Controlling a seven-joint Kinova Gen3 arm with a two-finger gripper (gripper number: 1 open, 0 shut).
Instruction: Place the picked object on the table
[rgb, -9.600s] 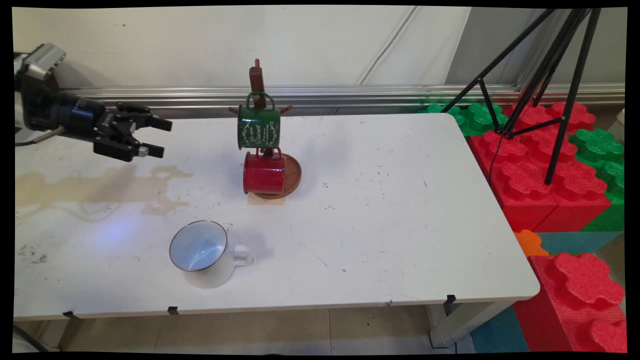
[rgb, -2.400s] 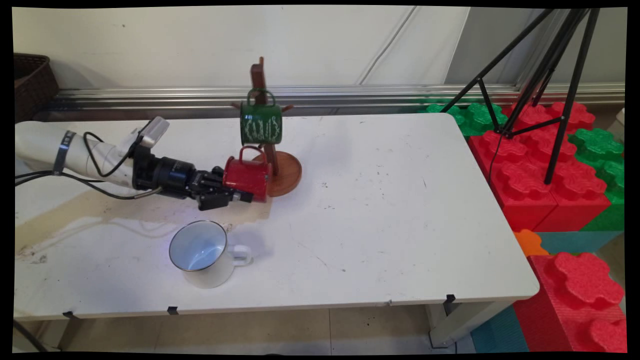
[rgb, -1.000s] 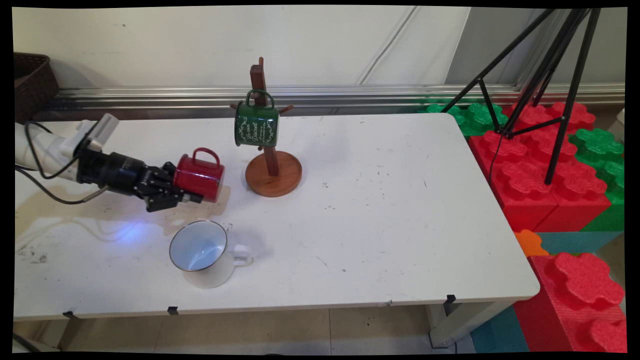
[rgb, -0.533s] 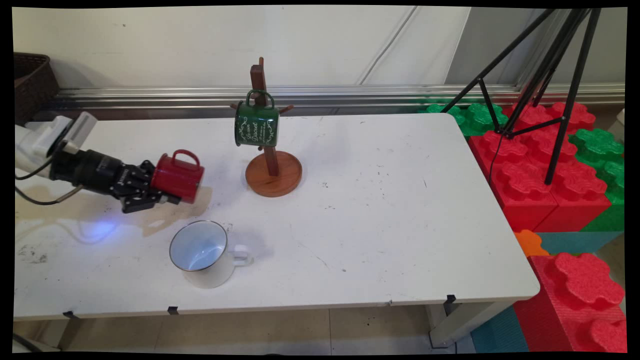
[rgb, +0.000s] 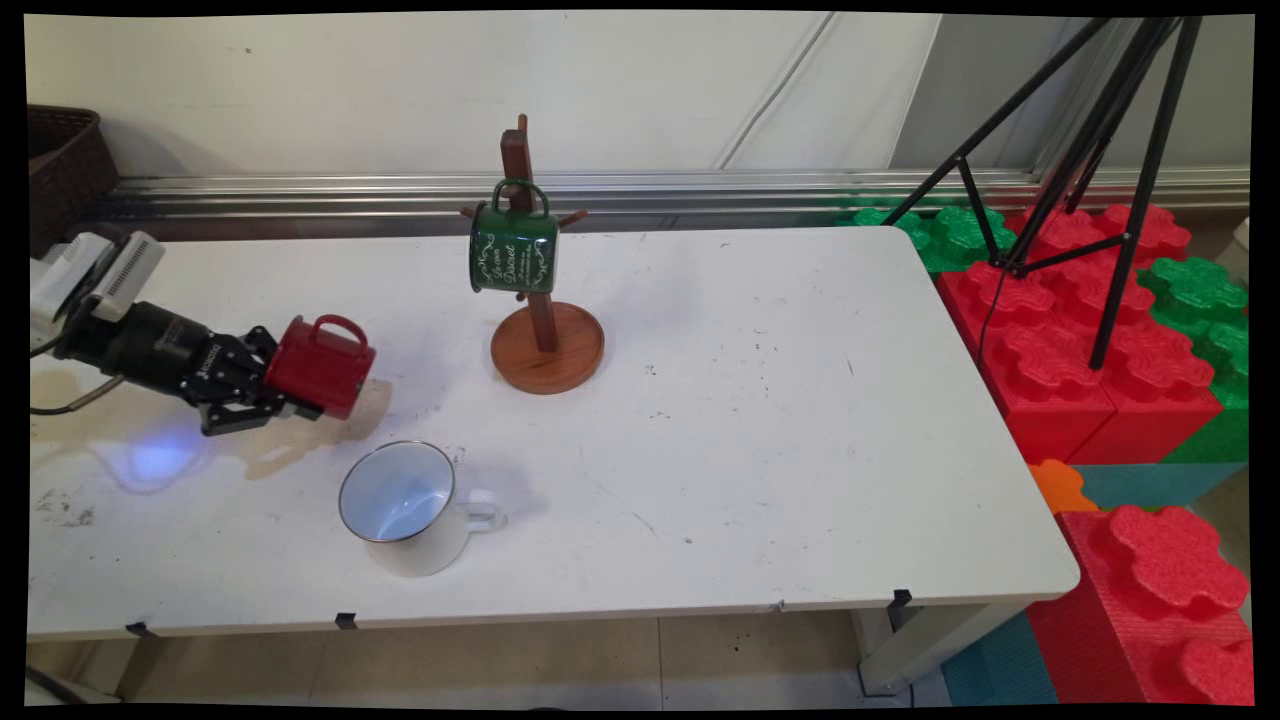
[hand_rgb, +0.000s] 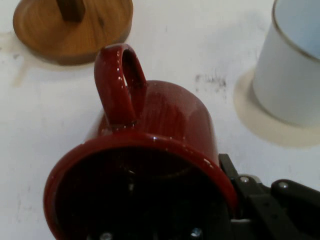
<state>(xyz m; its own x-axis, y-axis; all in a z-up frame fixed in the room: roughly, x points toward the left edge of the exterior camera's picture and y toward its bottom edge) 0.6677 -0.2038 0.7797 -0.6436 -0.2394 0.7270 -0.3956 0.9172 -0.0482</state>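
My gripper (rgb: 290, 385) is shut on the rim of a red mug (rgb: 322, 366), held on its side above the table's left part with its handle up. In the hand view the red mug (hand_rgb: 150, 150) fills the lower half, its mouth toward the camera and one finger inside it. A wooden mug tree (rgb: 545, 345) stands to the right, with a green mug (rgb: 512, 250) hanging from a peg. A white mug (rgb: 405, 505) stands upright on the table just in front of the gripper, also seen as the white mug (hand_rgb: 292, 75) at the hand view's upper right.
A brownish shadow (rgb: 300, 440) lies on the table (rgb: 750, 420) under the red mug. A dark basket (rgb: 60, 160) sits at the far left by the wall. Red and green foam blocks (rgb: 1100, 330) and a black tripod (rgb: 1100, 160) stand off the table's right end.
The gripper took the red mug off the mug tree's lower peg and has carried it leftward, away from the tree. The green mug swung and has settled.
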